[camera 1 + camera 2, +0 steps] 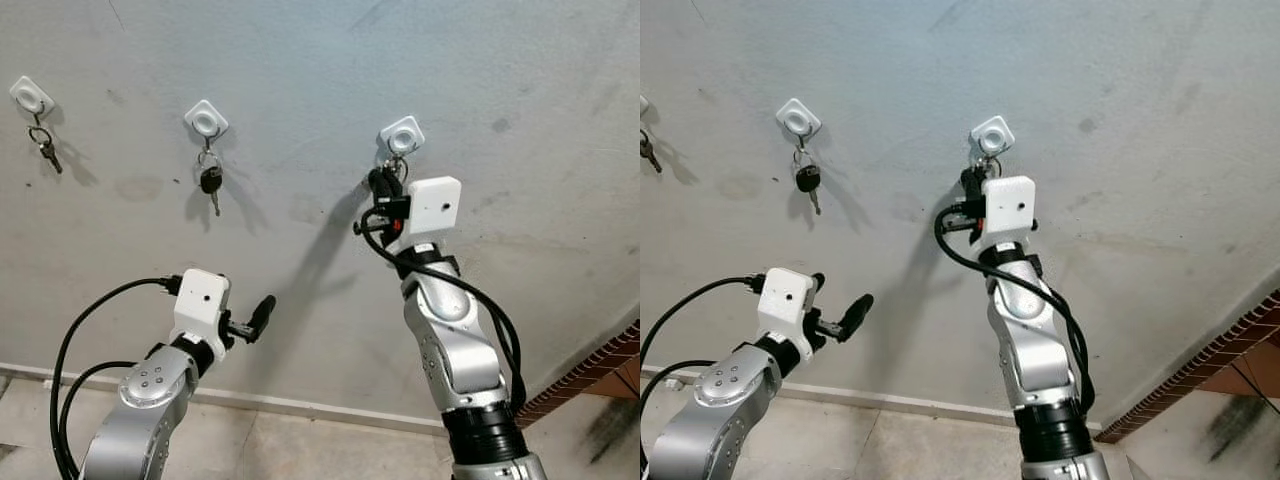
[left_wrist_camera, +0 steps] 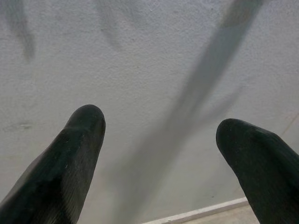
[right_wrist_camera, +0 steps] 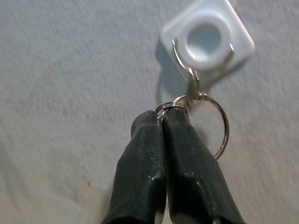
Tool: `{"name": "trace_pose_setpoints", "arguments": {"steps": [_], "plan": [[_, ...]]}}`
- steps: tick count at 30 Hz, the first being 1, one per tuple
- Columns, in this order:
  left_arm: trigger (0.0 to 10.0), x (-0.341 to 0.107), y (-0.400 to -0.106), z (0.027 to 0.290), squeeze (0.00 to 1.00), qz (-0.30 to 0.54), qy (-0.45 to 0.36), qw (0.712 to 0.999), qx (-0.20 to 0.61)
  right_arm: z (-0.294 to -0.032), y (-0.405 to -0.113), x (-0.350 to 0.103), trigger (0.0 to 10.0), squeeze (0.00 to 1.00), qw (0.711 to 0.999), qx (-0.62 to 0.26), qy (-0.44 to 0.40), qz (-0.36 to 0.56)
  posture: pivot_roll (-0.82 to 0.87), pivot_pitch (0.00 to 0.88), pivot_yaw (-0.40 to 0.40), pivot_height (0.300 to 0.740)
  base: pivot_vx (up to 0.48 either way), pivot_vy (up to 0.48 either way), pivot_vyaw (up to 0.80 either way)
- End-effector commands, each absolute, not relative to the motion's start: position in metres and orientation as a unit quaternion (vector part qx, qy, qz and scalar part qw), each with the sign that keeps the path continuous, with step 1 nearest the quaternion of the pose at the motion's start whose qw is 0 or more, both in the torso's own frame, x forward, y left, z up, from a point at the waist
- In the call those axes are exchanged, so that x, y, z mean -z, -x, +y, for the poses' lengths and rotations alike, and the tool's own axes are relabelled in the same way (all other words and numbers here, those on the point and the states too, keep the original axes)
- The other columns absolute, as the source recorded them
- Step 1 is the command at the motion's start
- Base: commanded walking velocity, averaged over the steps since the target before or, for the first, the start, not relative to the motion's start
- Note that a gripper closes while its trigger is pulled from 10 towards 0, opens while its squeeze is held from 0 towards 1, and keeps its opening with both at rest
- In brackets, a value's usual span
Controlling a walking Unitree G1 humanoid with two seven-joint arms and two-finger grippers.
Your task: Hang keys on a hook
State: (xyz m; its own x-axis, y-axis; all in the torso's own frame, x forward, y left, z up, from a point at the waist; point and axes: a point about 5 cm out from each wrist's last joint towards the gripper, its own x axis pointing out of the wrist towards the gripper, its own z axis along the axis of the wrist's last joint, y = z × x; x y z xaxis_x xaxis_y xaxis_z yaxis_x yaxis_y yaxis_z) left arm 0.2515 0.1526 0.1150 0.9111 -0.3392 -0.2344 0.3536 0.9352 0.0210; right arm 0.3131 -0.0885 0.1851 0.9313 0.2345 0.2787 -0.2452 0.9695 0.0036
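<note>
**Ring at the hook**

Upper centre of the head views, the right gripper pinches the key ring closed-fingered, holding it against the hook to thread it. The left gripper, lower left, gapes empty.

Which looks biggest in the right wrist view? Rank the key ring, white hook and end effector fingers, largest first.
1. Right end effector fingers, largest, though nearest the camera.
2. White hook.
3. Key ring, close to the hook in extent, so that order is unsure.
</note>
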Motion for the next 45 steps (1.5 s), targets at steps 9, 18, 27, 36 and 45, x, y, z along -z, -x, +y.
{"name": "trace_pose_setpoints", "arguments": {"steps": [9,18,27,36,45], "plan": [[10.0,-0.119,-0.255,0.148,0.00,0.109,-0.035,0.975,0.188,-0.103,-0.290,-0.162,10.0,0.00,0.988,-0.112,-0.007,-0.104,0.21,0.022,-0.031,0.740,0.000,0.000,0.00],[10.0,-0.121,-0.259,0.146,0.00,0.106,-0.036,0.975,0.194,-0.106,-0.289,-0.176,10.0,0.00,0.987,-0.094,-0.005,-0.132,0.21,0.016,-0.024,0.740,0.000,0.000,0.00],[10.0,-0.121,-0.259,0.144,0.00,0.105,-0.037,0.974,0.195,-0.089,-0.294,-0.207,10.0,0.00,0.976,-0.118,-0.023,-0.179,0.21,0.016,-0.026,0.740,0.000,0.000,0.00],[10.0,-0.121,-0.259,0.144,0.00,0.106,-0.038,0.974,0.195,-0.074,-0.300,-0.211,10.0,0.00,0.973,-0.138,-0.037,-0.184,0.22,0.019,-0.025,0.740,0.000,0.000,0.00],[10.0,-0.121,-0.258,0.144,0.00,0.105,-0.038,0.974,0.195,-0.060,-0.305,-0.196,10.0,0.00,0.974,-0.161,-0.059,-0.148,0.22,0.021,-0.027,0.740,0.000,0.000,0.00]]}}
